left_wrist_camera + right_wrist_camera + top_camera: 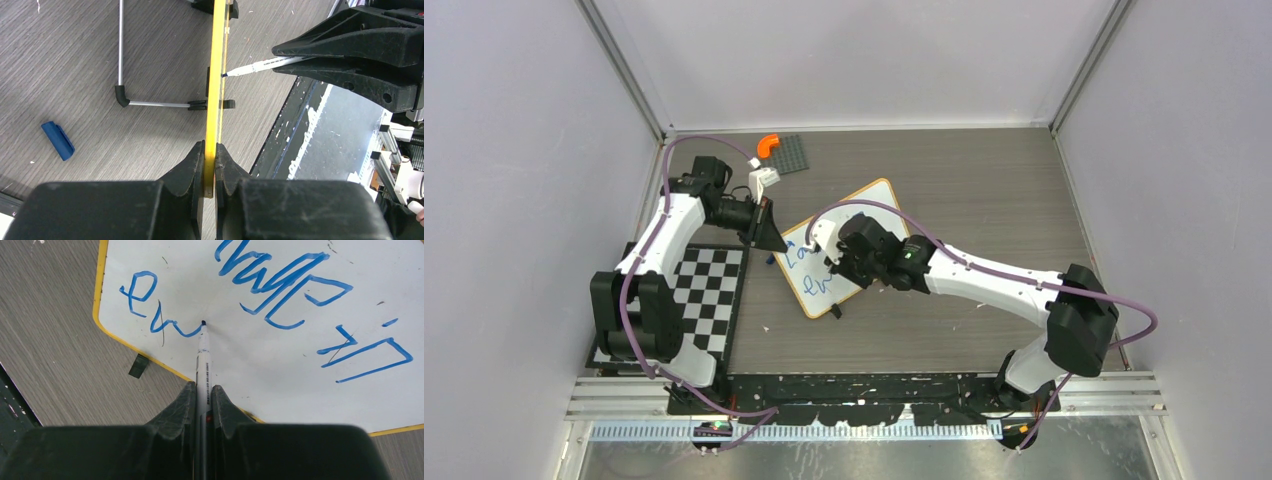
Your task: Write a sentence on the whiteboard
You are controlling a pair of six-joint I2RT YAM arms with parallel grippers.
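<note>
The left gripper (210,150) pinched the board (290,370) at its 9 o'clock edge to hold it steady mid-table, and the right gripper (202,390) squeezed the pen (203,357), tip writing the words (270,285)

On the whiteboard (280,370) I make out "ev" and "in" in the blue sentence (270,285); the marker (204,365) print is too small to read.

Plain pale walls (514,150) close me in on the left, right and top of the frame, joined by metal corner posts (627,68). Grey wood-grain tabletop (984,180) fills the middle, evenly lit; silver rails (614,392) run along the bottom.
</note>
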